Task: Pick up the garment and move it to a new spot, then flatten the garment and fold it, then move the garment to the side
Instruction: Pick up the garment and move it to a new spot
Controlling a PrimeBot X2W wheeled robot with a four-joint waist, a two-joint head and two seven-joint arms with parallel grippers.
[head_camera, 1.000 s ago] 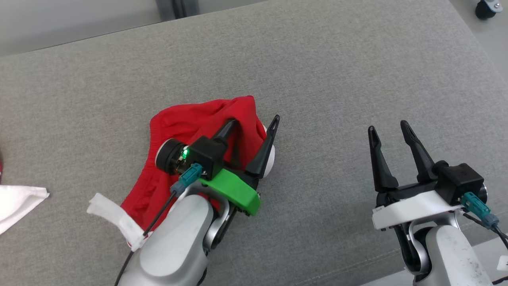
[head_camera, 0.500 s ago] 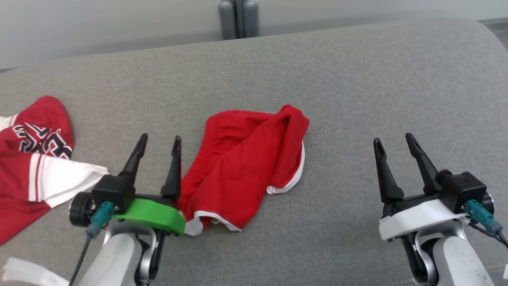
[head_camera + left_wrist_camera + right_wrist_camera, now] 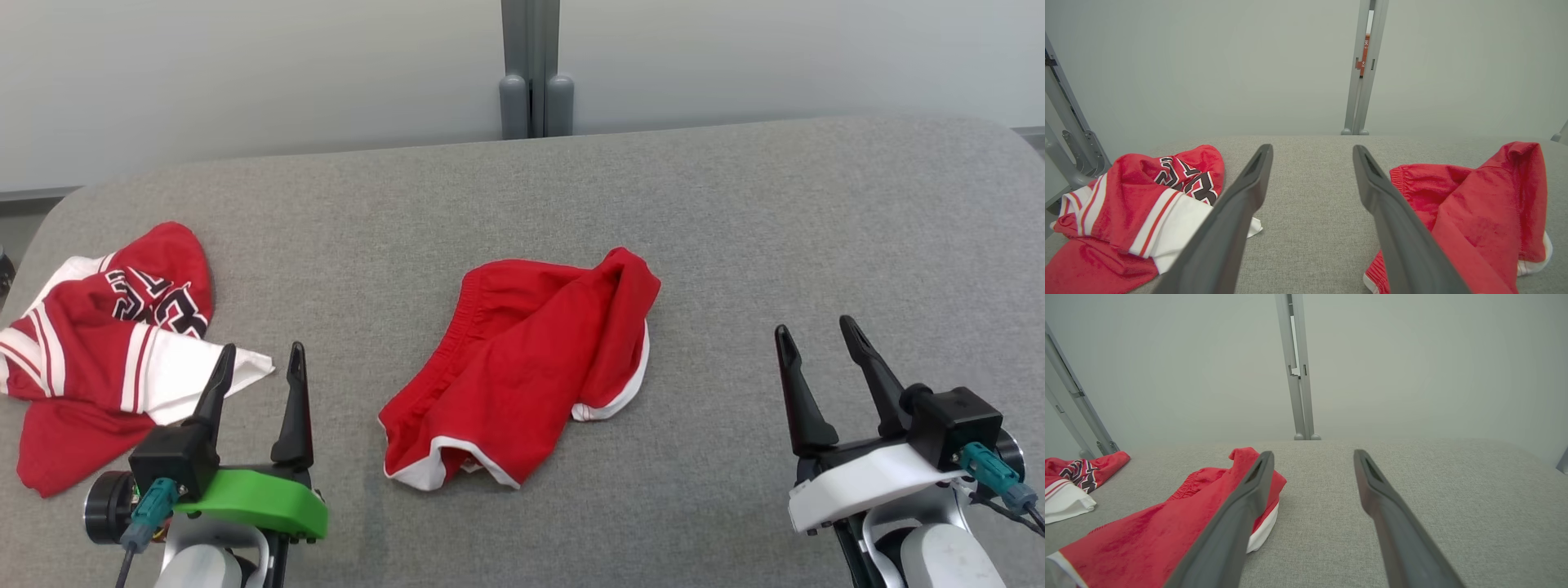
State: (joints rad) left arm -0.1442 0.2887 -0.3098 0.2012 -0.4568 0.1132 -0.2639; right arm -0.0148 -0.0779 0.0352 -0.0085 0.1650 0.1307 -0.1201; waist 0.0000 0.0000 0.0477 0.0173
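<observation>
Shorts [image 3: 522, 367]: red, white hem trim, lying in a crumpled heap on the grey cushion [image 3: 775, 212]. One side is bunched up and folded over itself, the waistband is on the far-left edge, and the white hem is on the near edge. They sit between the two sets of jaws, a bit ahead of both, nearer the left set and well apart from the right. Nothing touches them.

Left gripper [image 3: 262, 349]: jaws spread wide, nothing held, tips pointing forward. The shorts are just off its right finger, with bare cushion between the fingers in the wrist view.

Right gripper [image 3: 815, 325]: jaws also wide apart and empty. The shorts are off to the left of its left finger, with bare cushion ahead and to the right.

Jersey [image 3: 106, 343]: red and white with black lettering, in a heap left of the left jaws. Its white sleeve tip comes near the left finger, but they don't touch. Probably not the piece being worked on.

Step, my read: the shorts are down at their spot and let go, so flattening comes next. They are not flat yet and not folded.

Next move likely needs both grippers to come inward. Each would pinch an outer edge, such as a waistband corner and the hem, then pull apart to spread the bunched side. Risks are catching two layers at once or snagging the jersey sleeve.
</observation>
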